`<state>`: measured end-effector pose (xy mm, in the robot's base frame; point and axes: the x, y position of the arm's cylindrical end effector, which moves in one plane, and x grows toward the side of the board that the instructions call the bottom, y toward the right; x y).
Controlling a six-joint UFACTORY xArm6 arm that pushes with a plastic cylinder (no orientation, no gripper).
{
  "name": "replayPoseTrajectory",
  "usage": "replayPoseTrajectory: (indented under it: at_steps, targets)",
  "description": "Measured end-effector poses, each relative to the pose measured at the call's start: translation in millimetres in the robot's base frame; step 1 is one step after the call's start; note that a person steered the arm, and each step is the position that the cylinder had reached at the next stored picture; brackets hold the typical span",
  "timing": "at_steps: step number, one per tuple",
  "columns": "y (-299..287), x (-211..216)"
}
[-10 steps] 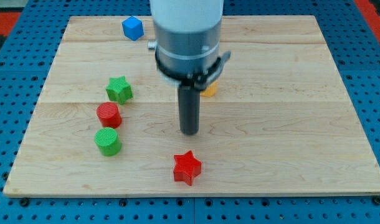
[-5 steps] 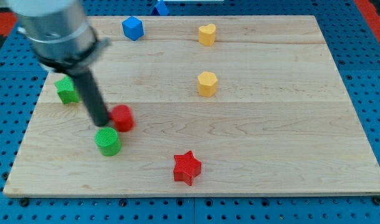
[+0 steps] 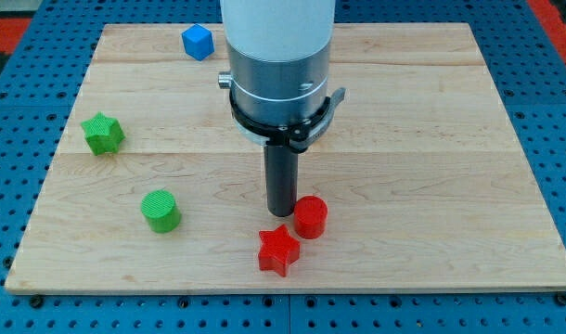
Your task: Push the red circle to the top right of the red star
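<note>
My end effector is just a plain rod with nothing to open or close, so it holds nothing; it only pushes. My tip (image 3: 282, 212) stands on the worktop (image 3: 431, 186) just above the red star (image 3: 278, 250) and touching, or all but touching, the left side of the red circle (image 3: 310, 217). That side is the one I would press from to send the circle toward the view's right, which fits the task.

The red circle sits just up and to the right of the red star, the two close enough that their edges nearly meet. I judge the goal place reached or very nearly so; at most a slight nudge further up and right would part them more clearly. The risk in any more pushing is that my tip, so near the star's upper points, catches the star and drags the landmark itself.

The other blocks lie well away from the star: the green circle (image 3: 160, 210) to its left, the green star (image 3: 103, 133) far up and left, the blue cube (image 3: 198, 42) far above it. None stands in the way.
</note>
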<state>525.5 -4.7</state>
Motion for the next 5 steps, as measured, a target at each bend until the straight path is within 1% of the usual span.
replayPoseTrajectory:
  at_steps: [2,5]
  targets:
    - [3,-24]
    - [3,-25]
